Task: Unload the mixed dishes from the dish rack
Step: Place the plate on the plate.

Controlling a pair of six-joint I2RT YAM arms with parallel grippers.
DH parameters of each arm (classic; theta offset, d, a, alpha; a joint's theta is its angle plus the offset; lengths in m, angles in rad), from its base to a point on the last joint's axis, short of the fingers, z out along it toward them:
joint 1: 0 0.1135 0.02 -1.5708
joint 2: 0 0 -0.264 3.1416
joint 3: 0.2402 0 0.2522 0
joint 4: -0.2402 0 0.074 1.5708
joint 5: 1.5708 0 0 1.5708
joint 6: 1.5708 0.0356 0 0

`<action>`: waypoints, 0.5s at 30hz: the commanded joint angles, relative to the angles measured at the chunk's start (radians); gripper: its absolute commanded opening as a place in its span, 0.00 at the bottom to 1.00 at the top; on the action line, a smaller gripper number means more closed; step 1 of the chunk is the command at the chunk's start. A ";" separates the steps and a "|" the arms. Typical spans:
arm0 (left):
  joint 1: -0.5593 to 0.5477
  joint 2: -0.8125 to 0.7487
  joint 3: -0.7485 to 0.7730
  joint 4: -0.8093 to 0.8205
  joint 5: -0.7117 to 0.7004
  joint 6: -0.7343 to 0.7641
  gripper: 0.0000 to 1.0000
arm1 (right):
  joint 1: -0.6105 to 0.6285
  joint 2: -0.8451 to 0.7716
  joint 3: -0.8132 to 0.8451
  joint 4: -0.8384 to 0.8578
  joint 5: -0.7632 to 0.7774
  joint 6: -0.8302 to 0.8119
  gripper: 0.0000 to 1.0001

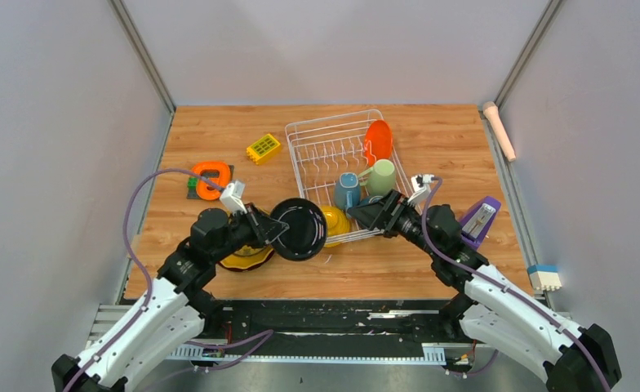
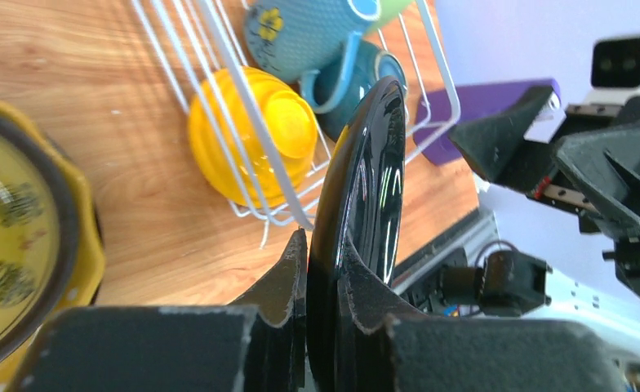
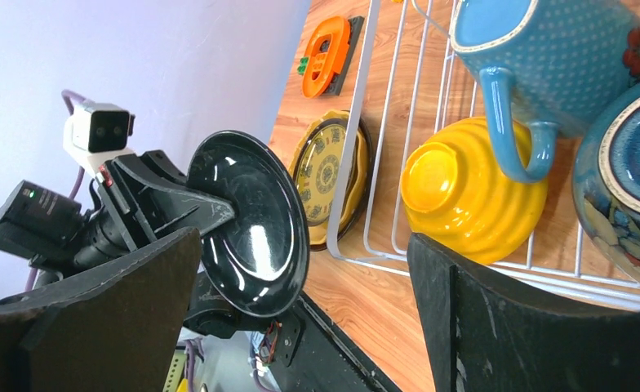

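My left gripper (image 1: 269,229) is shut on the rim of the dark plate (image 1: 302,229), holding it face up above the table, left of the dish rack's (image 1: 317,139) near left corner. In the left wrist view the jaws (image 2: 323,261) pinch the plate (image 2: 366,180). A yellow plate (image 1: 247,260) lies flat under the left arm. The rack holds a yellow bowl (image 1: 335,222), a blue mug (image 1: 348,190), a dark bowl (image 3: 627,180), a pale green mug (image 1: 381,176) and an upright orange plate (image 1: 378,140). My right gripper (image 1: 364,214) is open and empty at the rack's near edge.
A yellow studded brick (image 1: 264,148) and an orange round gadget (image 1: 211,180) lie left of the rack. A purple object (image 1: 480,220) sits to the right of the rack. A pink cylinder (image 1: 499,129) and a white-blue block (image 1: 544,278) lie on the right ledge.
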 commanded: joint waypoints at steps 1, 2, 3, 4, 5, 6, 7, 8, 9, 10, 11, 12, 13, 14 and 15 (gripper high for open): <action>-0.002 -0.119 0.000 -0.133 -0.208 -0.067 0.00 | 0.003 -0.030 -0.006 0.001 0.047 0.001 1.00; -0.003 -0.160 0.000 -0.146 -0.228 -0.079 0.00 | 0.003 -0.033 -0.008 0.000 0.050 0.001 1.00; -0.003 -0.180 0.001 -0.180 -0.268 -0.085 0.00 | 0.003 -0.033 -0.009 -0.002 0.049 0.001 1.00; -0.003 -0.220 0.004 -0.220 -0.292 -0.103 0.00 | 0.003 -0.034 -0.008 -0.003 0.050 0.000 1.00; -0.003 -0.259 0.006 -0.248 -0.350 -0.115 0.00 | 0.003 -0.033 -0.006 -0.004 0.051 0.001 1.00; -0.004 -0.275 0.011 -0.307 -0.382 -0.145 0.00 | 0.003 -0.035 -0.007 -0.004 0.051 0.001 1.00; -0.004 -0.308 0.013 -0.336 -0.450 -0.161 0.00 | 0.003 -0.034 -0.007 -0.005 0.052 0.001 1.00; -0.004 -0.322 0.017 -0.405 -0.487 -0.198 0.00 | 0.003 -0.033 -0.007 -0.006 0.054 0.001 1.00; -0.003 -0.341 0.019 -0.446 -0.573 -0.226 0.00 | 0.003 -0.034 -0.007 -0.009 0.059 0.003 1.00; -0.003 -0.345 0.027 -0.538 -0.617 -0.291 0.00 | 0.003 -0.034 -0.007 -0.011 0.062 0.005 1.00; -0.003 -0.350 0.032 -0.584 -0.689 -0.325 0.00 | 0.003 -0.036 -0.007 -0.014 0.064 0.005 1.00; -0.003 -0.349 0.042 -0.657 -0.719 -0.389 0.00 | 0.003 -0.038 -0.005 -0.016 0.064 0.004 1.00; -0.002 -0.346 0.047 -0.681 -0.762 -0.409 0.00 | 0.003 -0.041 -0.004 -0.019 0.063 0.004 1.00; -0.002 -0.344 0.051 -0.700 -0.775 -0.420 0.00 | 0.003 -0.043 -0.004 -0.022 0.064 0.004 1.00; -0.002 -0.337 0.053 -0.704 -0.792 -0.422 0.00 | 0.003 -0.045 -0.005 -0.024 0.065 0.005 1.00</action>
